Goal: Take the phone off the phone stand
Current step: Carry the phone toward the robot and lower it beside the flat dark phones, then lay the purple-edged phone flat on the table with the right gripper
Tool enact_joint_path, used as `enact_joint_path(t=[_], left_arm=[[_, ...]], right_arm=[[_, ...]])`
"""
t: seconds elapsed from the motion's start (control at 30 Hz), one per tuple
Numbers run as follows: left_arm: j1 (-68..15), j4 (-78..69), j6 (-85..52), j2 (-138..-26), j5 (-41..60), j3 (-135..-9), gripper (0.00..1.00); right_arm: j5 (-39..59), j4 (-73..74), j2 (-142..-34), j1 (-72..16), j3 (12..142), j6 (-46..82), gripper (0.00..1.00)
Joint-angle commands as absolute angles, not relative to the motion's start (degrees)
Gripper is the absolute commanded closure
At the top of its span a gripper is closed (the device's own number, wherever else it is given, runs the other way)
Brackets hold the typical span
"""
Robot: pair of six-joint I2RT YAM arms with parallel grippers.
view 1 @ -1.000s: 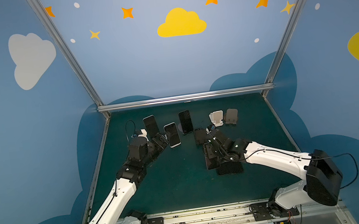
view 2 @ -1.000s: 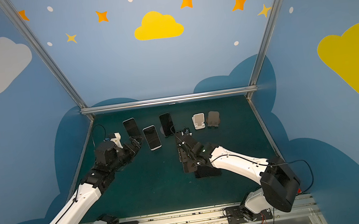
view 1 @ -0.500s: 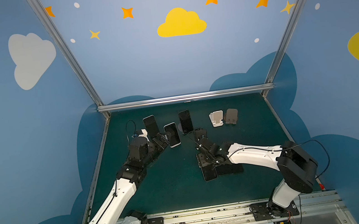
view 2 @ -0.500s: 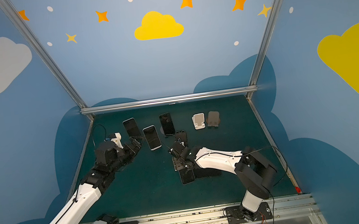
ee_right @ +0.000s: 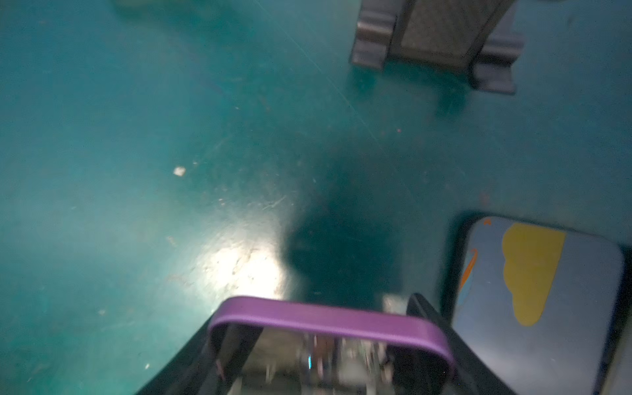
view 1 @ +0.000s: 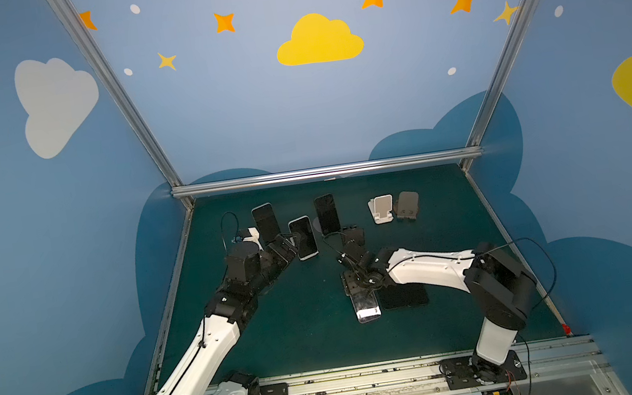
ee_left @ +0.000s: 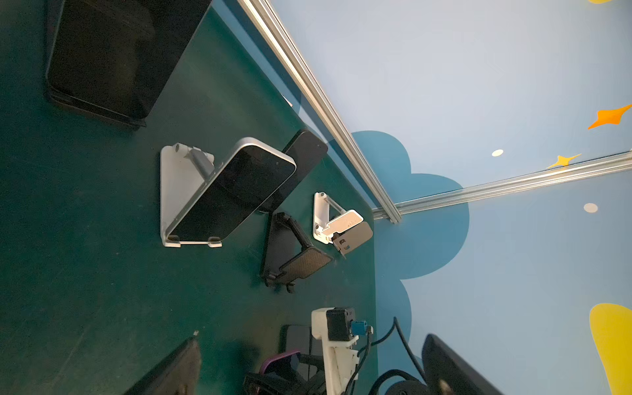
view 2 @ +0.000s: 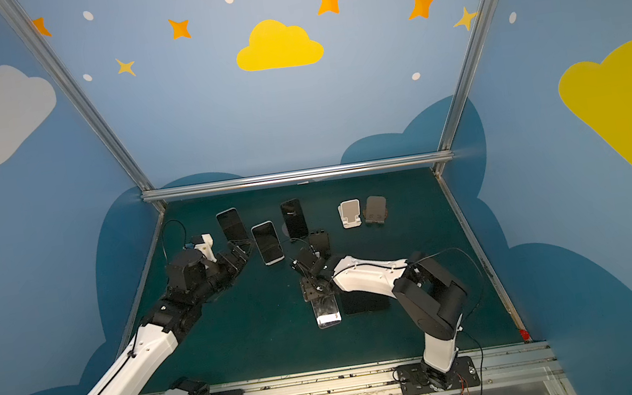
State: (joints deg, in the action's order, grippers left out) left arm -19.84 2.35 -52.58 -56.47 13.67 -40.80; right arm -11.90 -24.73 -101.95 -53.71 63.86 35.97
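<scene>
1. Note the right claw [view 1: 360,286] clamped across the long sides of the purple-cased phone [ee_right: 328,321], with that phone clear of the empty black stand [view 2: 320,243] and low over the green table [view 1: 304,334], just beside a black phone [view 1: 404,297] lying flat.
2. Treat the step in hand as the set-down; cannot tell from these views any contact yet between the phone's free end and the table.
3. Lower slowly and nearly level, touching the free end down first and the gripped end after, to avoid a drop or a slap on the glass.
4. Hold a gap to the black phone; steer clear of its edge, to avoid rocking or sliding from a half-overlap.
5. Part the jaws only after resting the phone flat along its whole length, and only enough to free the case; expect a slick case and glossy screen to slip under a loose or early release.
6. Lift straight up after release, then draw back without sweeping toward the black stand behind.
7. Note the left claw [view 1: 289,244] spread wide and empty, aimed at the white-rimmed phone [ee_left: 236,195] leaning on its white stand [ee_left: 174,191]; hold it off until after clearing the right arm, then close across that phone's long edges and lift along the backrest to clear the lip at the foot.
</scene>
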Motion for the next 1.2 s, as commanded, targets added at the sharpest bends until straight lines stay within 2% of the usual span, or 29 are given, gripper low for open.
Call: enact_joint_path(t=[0.0, 0.3, 0.87, 1.07, 1.17], left_arm=[[-20.17, 1.67, -52.32, -56.33, 13.99, -40.96, 0.0], [-20.39, 2.02, -52.14, -57.38, 13.59, -41.04, 0.0], [-20.35, 2.11, -52.16, -59.14, 14.14, -41.31, 0.0], [-20.32, 1.79, -52.16, -59.14, 14.32, -41.22, 0.0], [-20.4, 1.59, -52.47, -59.37, 14.59, -41.13, 0.0]], right_arm=[[-12.9, -27.76, -104.07, -53.88, 64.85, 36.88, 0.41], [-18.39, -30.91, -106.85, -54.05, 65.44, 37.86, 0.4], [-22.57, -35.32, -112.42, -54.6, 69.36, 40.58, 0.37], [-19.12, -34.72, -113.81, -55.11, 71.03, 41.21, 0.37], [-20.39, -37.39, -114.56, -55.41, 73.12, 41.88, 0.36]])
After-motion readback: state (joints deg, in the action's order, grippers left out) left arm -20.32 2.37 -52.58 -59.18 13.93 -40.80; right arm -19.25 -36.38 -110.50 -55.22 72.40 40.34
